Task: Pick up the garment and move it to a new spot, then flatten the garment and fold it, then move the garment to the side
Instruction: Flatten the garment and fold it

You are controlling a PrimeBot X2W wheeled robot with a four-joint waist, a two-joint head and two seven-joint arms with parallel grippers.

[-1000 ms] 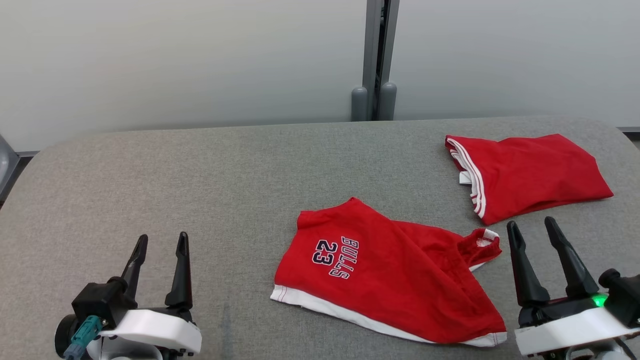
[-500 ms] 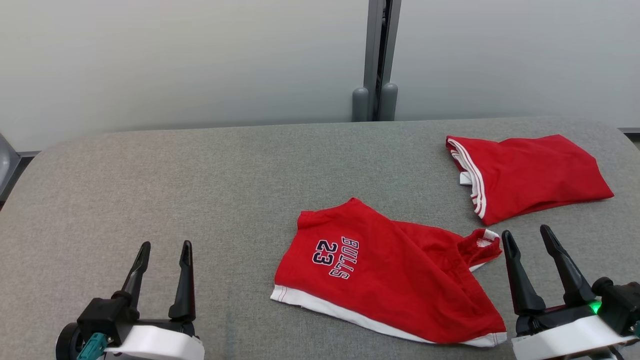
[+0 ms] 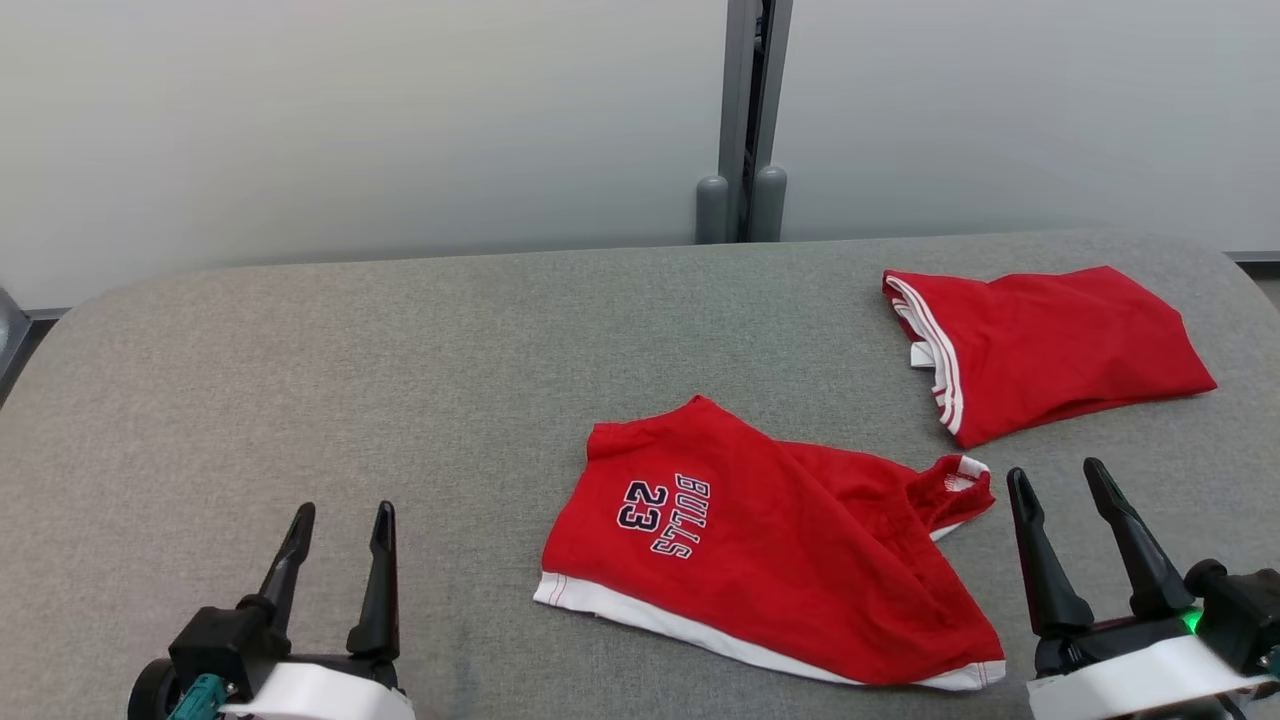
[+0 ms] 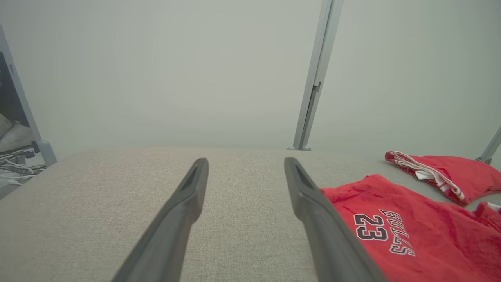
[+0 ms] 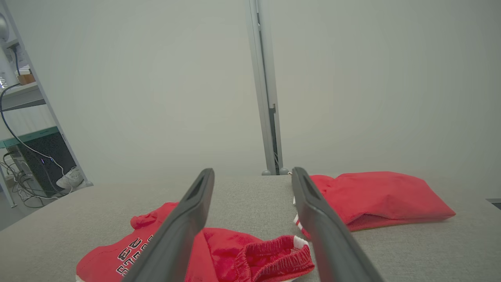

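The left gripper's (image 3: pixel 345 510) fingers (image 3: pixel 378 585) are spread wide and empty, over the grey desk (image 3: pixel 400 350) well left of the red Bulls 23 shorts (image 3: pixel 770 570). The right gripper's (image 3: pixel 1055 470) fingers, equally spread and empty, sit just right of the shorts' elastic waistband. The shorts lie rumpled mid-desk; beyond them to the right lies a folded red garment (image 3: pixel 1060 340).

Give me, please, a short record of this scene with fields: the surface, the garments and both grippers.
surface: grey fabric-covered table
near garment: red Bulls 23 shorts, rumpled, not folded
far garment: folded red garment with white stripes, far right
left gripper: open, empty, left of the shorts
right gripper: open, empty, right of the shorts
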